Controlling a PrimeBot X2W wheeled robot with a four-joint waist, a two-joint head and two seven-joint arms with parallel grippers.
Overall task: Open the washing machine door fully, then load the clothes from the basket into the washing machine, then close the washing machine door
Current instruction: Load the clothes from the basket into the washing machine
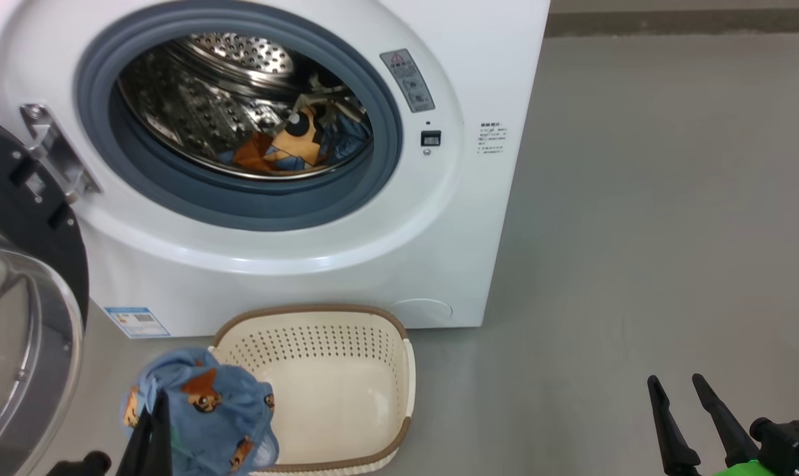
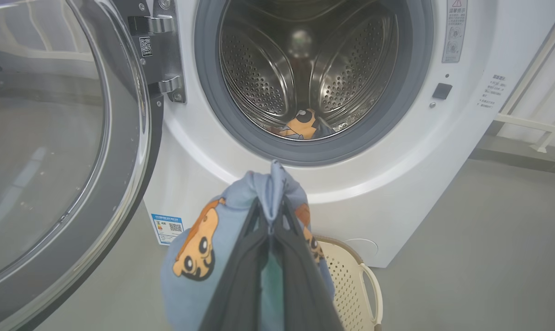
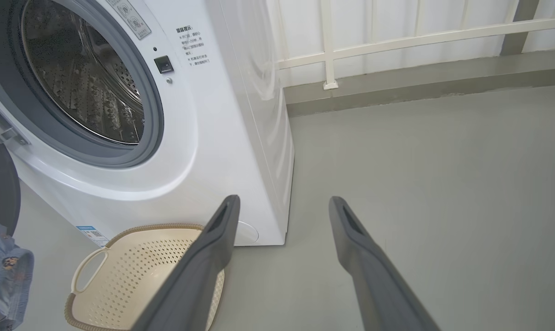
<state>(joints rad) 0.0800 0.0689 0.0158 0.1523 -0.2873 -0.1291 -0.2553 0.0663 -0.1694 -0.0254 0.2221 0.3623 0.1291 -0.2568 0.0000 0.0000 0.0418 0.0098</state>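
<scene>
The white washing machine (image 1: 307, 264) stands with its washing machine door (image 1: 22, 297) swung open at the left. In the steel drum lies a garment of orange, blue and cream (image 1: 294, 142). My left gripper (image 1: 160, 396) is shut on a light blue garment with orange cartoon prints (image 1: 204, 403), which hangs over the basket's left end, below the drum opening. In the left wrist view the cloth (image 2: 195, 248) bunches around my left gripper (image 2: 273, 204). The cream basket (image 1: 399, 370) sits on the floor before the machine with nothing showing inside. My right gripper (image 1: 674, 378) stands open at the lower right, holding nothing.
Grey floor (image 1: 637, 231) stretches to the right of the machine. A white railing (image 3: 397, 37) on a low kerb runs behind it. The open door's glass bulge (image 2: 43, 151) takes up the space to the left of the drum opening.
</scene>
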